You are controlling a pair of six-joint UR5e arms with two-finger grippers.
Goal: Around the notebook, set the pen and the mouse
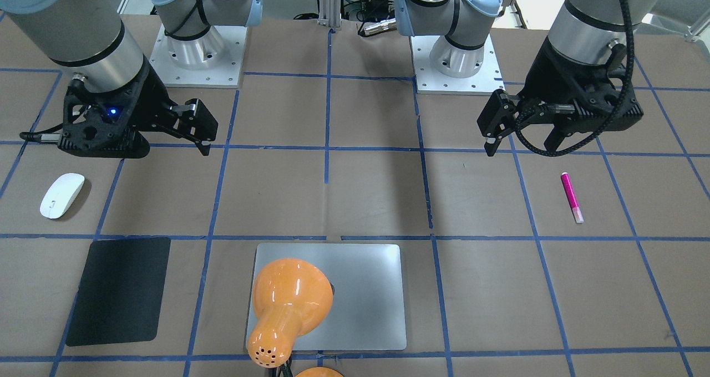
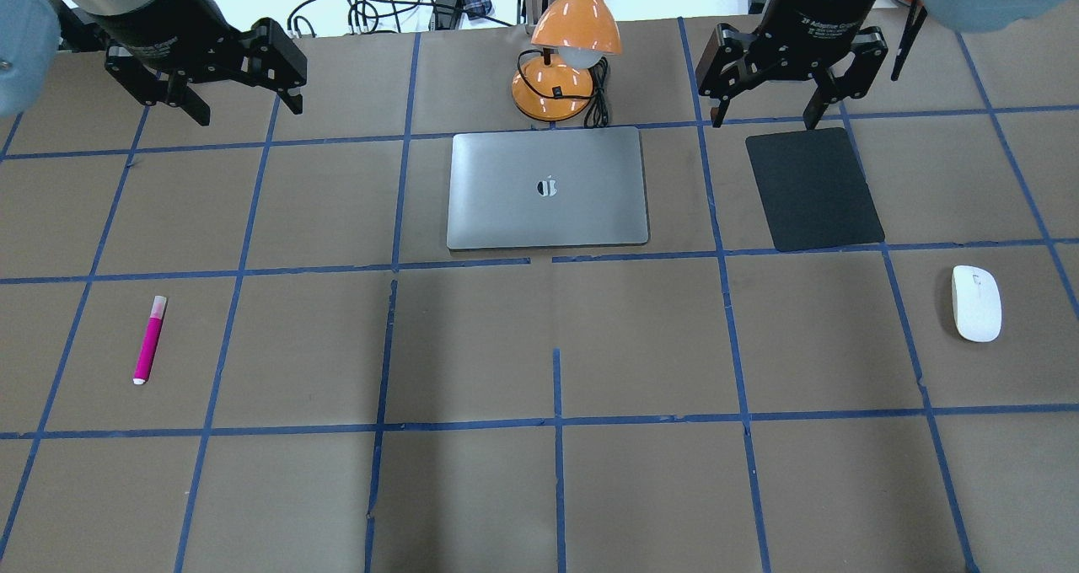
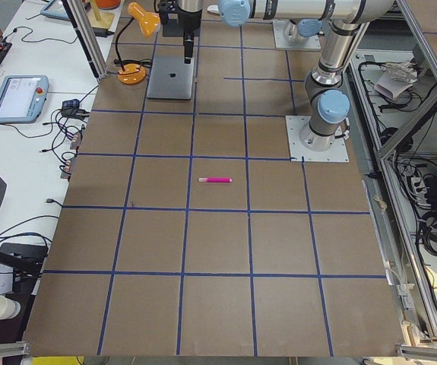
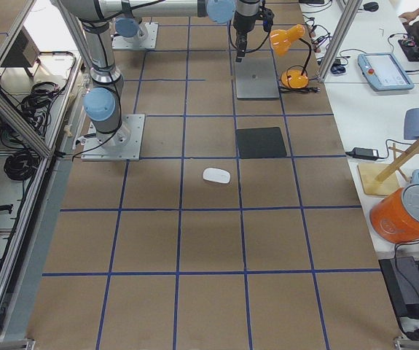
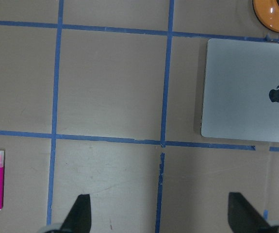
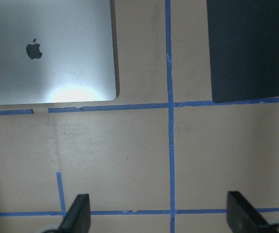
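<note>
- Left gripper (image 2: 250, 114) is spread wide with nothing in it, hanging high at the upper left of the overhead view. Right gripper (image 2: 764, 120) is the same, at upper right.
- Both sit up and clear of the objects, I reckon so my wrist cams get the pen, notebook and mat, though not the mouse. Neither pick is done yet.
- Pen (image 2: 149, 341) lies flat at lower left, well apart from the notebook (image 2: 548, 219). It's on my left arm's side, so that arm's pick.
- Mouse (image 2: 976, 303) is at the right edge, near the lower right corner of the mat (image 2: 813, 190). Right arm's pick.
- Notebook is closed, top centre. Lamp (image 2: 573, 42) base stands just behind it, so that side's taken.
- My call: pen goes left of the notebook, mouse goes right, on or by the mat.
</note>
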